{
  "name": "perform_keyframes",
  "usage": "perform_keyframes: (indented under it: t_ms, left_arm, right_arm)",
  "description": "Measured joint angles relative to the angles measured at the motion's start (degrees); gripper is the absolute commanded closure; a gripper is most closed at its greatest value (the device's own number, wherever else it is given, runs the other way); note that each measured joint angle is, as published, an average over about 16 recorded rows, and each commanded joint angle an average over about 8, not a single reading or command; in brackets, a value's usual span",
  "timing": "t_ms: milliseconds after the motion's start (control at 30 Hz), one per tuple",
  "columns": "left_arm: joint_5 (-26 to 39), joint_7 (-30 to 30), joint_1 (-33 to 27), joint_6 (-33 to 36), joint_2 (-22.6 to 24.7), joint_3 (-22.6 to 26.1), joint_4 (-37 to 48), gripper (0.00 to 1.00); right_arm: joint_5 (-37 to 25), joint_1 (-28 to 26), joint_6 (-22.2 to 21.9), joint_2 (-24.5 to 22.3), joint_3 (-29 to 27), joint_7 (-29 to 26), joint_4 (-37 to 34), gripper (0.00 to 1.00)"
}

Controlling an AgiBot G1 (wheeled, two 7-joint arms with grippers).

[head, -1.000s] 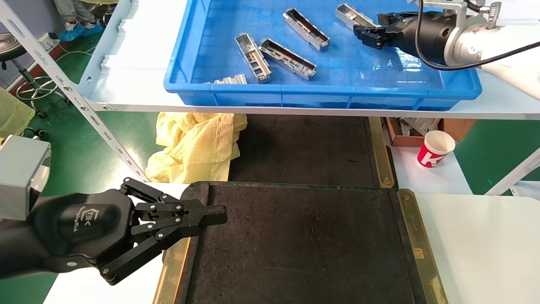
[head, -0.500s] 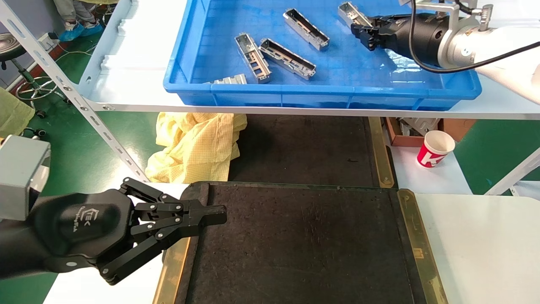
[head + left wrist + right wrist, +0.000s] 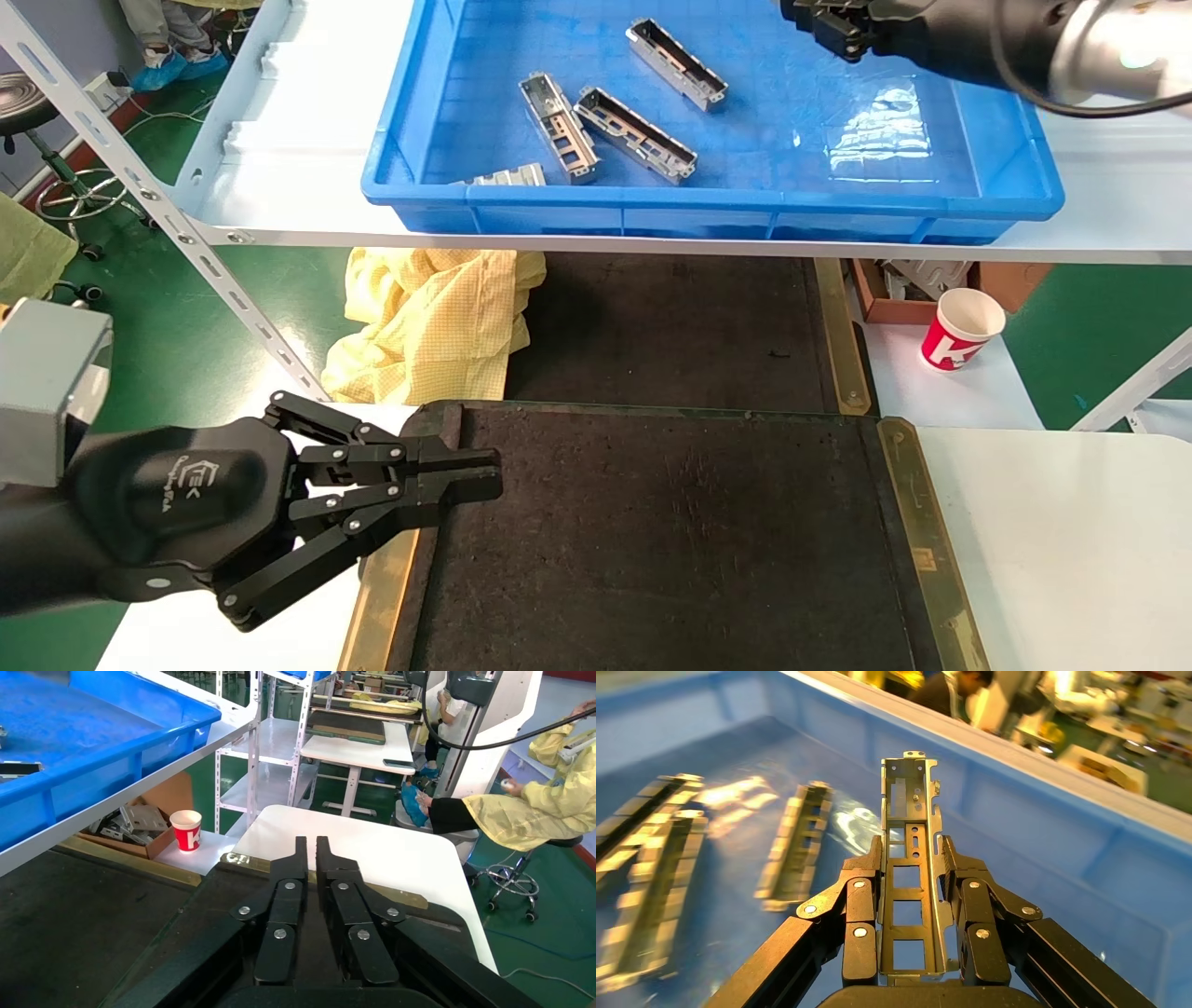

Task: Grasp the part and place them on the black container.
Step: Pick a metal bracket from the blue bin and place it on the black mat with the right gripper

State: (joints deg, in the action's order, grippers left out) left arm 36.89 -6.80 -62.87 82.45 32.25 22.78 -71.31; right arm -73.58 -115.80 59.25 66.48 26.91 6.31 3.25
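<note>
Right gripper [image 3: 909, 871] was clamped across the part [image 3: 910, 881]'s thin side walls; looked light, stiff, slippery. Left gripper [image 3: 313, 855] sat parked, fingers together, over the black container [image 3: 670, 550].

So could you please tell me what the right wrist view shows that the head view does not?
Only the right wrist view shows the part clamped lengthwise in the right gripper. Only the head view shows the black container, the left gripper shut at its edge, and a red paper cup. Both show the blue crate with loose parts inside.
</note>
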Motion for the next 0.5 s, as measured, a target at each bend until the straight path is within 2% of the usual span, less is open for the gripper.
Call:
perform_keyframes:
  t_ms: [333,500]
  left_arm:
    - [0.0,0.0,0.0,0.0,0.0,0.0,0.0,0.00]
    - [0.0,0.0,0.0,0.0,0.0,0.0,0.0,0.00]
  right_arm:
    - [0.2,-1.8,22.3,-7.0,0.4,0.6,1.6,1.00]
    - [0.0,-1.9,29.1,-9.3,1.2,0.2,3.0,1.00]
